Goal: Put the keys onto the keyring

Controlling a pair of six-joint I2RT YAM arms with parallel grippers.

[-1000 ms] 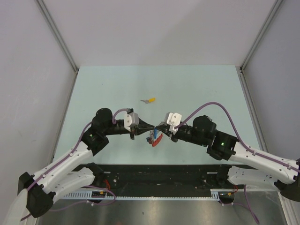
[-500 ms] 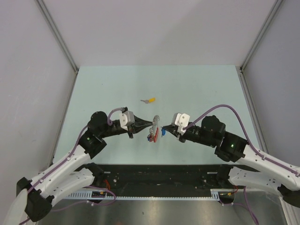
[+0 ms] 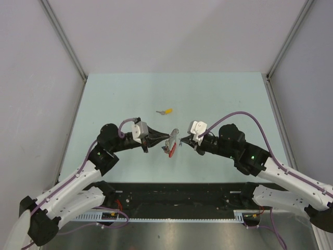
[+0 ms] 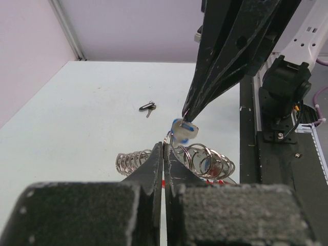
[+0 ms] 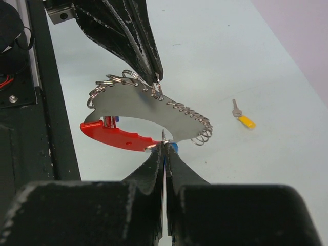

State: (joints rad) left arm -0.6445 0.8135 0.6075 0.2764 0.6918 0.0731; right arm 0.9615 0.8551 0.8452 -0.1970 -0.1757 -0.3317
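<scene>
The keyring (image 3: 171,139) is a curved silver plate (image 5: 136,102) edged with several small rings and carrying a red plastic handle (image 5: 115,136). It hangs above the table. My left gripper (image 3: 167,138) is shut on one ring (image 5: 157,90) at the plate's upper edge; in its own view the left gripper (image 4: 164,146) shows its jaws pressed together in front of the rings (image 4: 207,160). My right gripper (image 5: 164,147) is shut on the blue-capped key (image 4: 184,130), which hangs clear of the plate. A yellow-capped key (image 3: 166,111) lies on the table beyond.
The pale green table (image 3: 218,99) is walled by grey panels on three sides. A black rail with cables (image 3: 177,195) runs along the near edge by the arm bases. The yellow-capped key (image 5: 245,120) lies flat well behind the grippers.
The grippers drew apart. The right gripper then came back left and up, the blue-capped key still clear of the plate. Both stayed shut.
</scene>
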